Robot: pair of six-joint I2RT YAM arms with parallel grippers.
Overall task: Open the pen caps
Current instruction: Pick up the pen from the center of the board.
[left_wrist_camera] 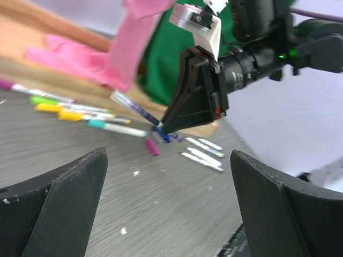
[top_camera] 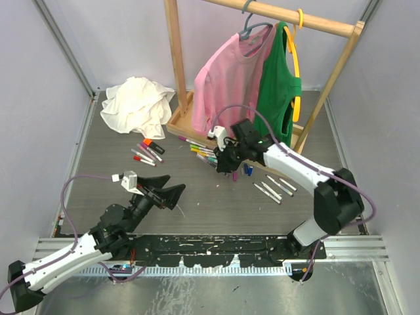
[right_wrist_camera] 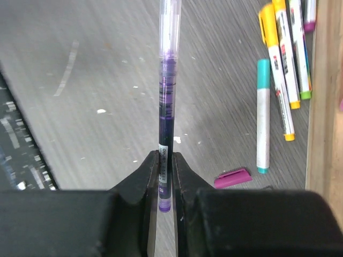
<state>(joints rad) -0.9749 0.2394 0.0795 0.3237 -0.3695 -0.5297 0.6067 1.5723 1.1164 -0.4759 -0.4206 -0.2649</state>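
Right gripper (right_wrist_camera: 165,160) clamped on the tail of a purple pen (right_wrist_camera: 166,101), held at a slant above the table (right_wrist_camera: 80,107), clear cap (right_wrist_camera: 170,27) pointing outward, probably offered to the left gripper (left_wrist_camera: 169,198), which faces it with jaws wide apart and empty; a magenta cap (right_wrist_camera: 233,178) lies loose below

On my feed, the left arm (top_camera: 62,262) is built of white moulded shell links joined by round black joints, with a grey-purple cable (top_camera: 63,197) running off it. A small white boxy camera block (top_camera: 128,178) sits on its wrist behind the left gripper (top_camera: 172,188), which has broad, matte black, wedge-shaped fingers (left_wrist_camera: 64,203). The right arm (top_camera: 295,167) matches it, with white shells, a bulky black elbow joint (top_camera: 338,197) and a purple cable (top_camera: 244,107). I can see a tiny green light (left_wrist_camera: 280,55) on its black wrist, and a white bracket with a screw (left_wrist_camera: 195,20). The right gripper (right_wrist_camera: 165,160) has black tapered fingers (right_wrist_camera: 134,182).
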